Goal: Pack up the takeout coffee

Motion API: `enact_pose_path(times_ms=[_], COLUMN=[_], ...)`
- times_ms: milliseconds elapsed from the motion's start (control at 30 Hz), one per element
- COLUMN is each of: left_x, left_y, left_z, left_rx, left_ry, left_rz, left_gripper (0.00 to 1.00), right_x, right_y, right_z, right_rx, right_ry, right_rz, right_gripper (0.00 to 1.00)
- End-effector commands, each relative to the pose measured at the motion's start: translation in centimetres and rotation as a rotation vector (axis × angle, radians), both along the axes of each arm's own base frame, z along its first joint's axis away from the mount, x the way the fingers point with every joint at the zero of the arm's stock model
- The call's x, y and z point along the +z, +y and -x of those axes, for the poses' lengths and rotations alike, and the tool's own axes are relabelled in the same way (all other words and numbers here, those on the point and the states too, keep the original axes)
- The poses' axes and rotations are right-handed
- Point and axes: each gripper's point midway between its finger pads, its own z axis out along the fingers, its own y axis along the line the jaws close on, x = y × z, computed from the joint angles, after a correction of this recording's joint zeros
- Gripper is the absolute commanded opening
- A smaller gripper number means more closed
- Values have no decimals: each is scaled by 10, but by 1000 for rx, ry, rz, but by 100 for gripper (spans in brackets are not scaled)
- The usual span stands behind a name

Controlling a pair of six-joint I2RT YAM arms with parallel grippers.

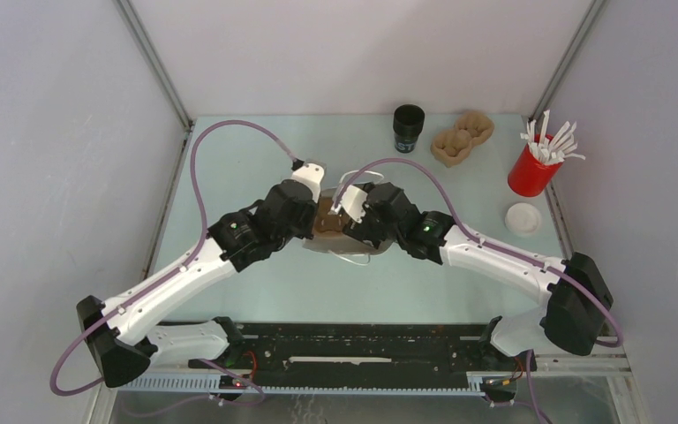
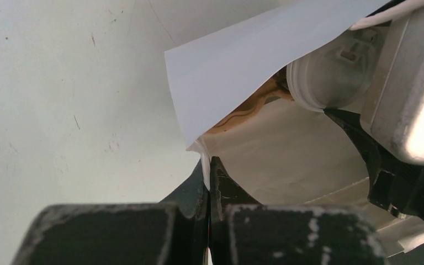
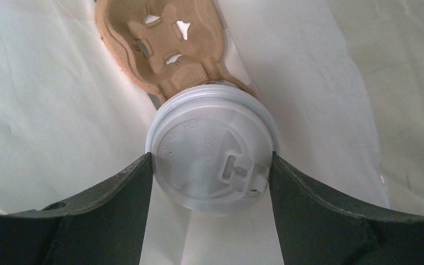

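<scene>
The takeout coffee [image 3: 212, 157] shows its white domed lid in the right wrist view. My right gripper [image 3: 211, 161] is shut on it, one finger against each side of the lid. It hangs inside a white paper bag [image 3: 44, 110], just over the near cup slot of a brown cardboard carrier [image 3: 160, 44] lying in the bag. My left gripper [image 2: 210, 165] is shut on the bag's edge [image 2: 232, 72], and the lid [image 2: 331, 77] shows inside the mouth. From above, both grippers meet over the bag [image 1: 344, 252] at mid-table; the cup is hidden there.
At the back stand a lidless black cup [image 1: 409, 128] and a second brown carrier [image 1: 462, 139]. A red cup of white sticks [image 1: 534, 168] and a loose white lid [image 1: 523, 217] sit at the right edge. Walls enclose the table on both sides.
</scene>
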Motion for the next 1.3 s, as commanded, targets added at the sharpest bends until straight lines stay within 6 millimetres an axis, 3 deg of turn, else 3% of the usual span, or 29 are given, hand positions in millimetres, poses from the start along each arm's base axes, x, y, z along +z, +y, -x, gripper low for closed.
enact_pose_path(times_ms=[0,233,600,967,1267], left_x=[1,3,-2,-9,-8], left_y=[-5,-2,-2,-8,-11], left_z=[5,7,10,10,9], left_rx=[-11,-10,-25,-46,-50], left_ry=[0,-1,17,44,56], left_rz=[45,51,39,26,15], left_gripper=[0,0,0,0,0], right_x=[8,14,-12,-22,-35], right_y=[-6,-17,-16,-17,-18], right_z=[-8,-3,-2,-25,-33], right_rx=[-28,-36,-46,-76,-59], right_ry=[-38,-39,4,-36,-4], right_rz=[-5,21,70,38,-12], right_gripper=[51,51,50,50,51])
